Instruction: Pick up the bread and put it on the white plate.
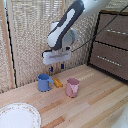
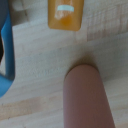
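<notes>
We see the end effector (image 1: 58,64), a white boxy head with short blue fingers, hanging above the light wooden surface (image 1: 95,102) at the end of a bulky white-and-grey arm (image 1: 67,25). It sits above the gap between the blue mug (image 1: 44,82) and the pink cup (image 1: 72,87), toward the back of that gap. Its fingers are parted wide; nothing appears between them, and they do not touch anything on the surface.

The toast (image 1: 58,82), a small flat orange-tan slab, lies on the surface just beside the blue mug on the exterior view's right, between the mug and the pink cup and a little behind them. It sits below the end effector and apart from it. In the wrist view we see the toast (image 2: 65,14) flat on the planks, partly cut off by the frame edge, with a pale mark on its upper face. The pink cup (image 2: 89,97) appears there as a blurred rounded shape, and the blue mug (image 2: 6,50) fills one edge.

The large round white plate (image 1: 31,109), with its faintly dotted rim, rests at the near corner on the exterior view's left, well apart from the toast. A dark brown chest of drawers (image 1: 112,42) stands at the back on the exterior view's right.
</notes>
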Tool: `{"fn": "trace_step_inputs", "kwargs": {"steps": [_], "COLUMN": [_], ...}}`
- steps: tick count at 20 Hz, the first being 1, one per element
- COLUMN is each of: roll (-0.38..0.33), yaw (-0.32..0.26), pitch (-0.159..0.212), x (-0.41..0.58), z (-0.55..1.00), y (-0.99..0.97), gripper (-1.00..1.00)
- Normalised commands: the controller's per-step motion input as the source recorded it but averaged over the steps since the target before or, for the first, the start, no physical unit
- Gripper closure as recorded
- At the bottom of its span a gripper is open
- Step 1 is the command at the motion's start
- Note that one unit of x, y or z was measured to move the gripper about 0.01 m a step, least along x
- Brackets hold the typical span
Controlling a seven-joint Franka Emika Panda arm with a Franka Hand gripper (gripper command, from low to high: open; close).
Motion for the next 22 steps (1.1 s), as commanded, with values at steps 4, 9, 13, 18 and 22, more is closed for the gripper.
{"fn": "trace_step_inputs", "kwargs": {"steps": [4, 9, 13, 18, 22], "roll": [0.000, -0.016, -0.002, 0.000, -0.001], "yaw": [0.004, 0.002, 0.023, 0.042, 0.050], "pitch": [0.044, 0.027, 0.000, 0.000, 0.020], "x": [0.230, 0.119, 0.209, 0.222, 0.192], "z": [-0.22, -0.27, -0.29, -0.22, -0.08], "y": [-0.21, -0.04, -0.11, -0.12, -0.04], "gripper": [-1.00, -1.00, -1.00, -1.00, 1.00]}}
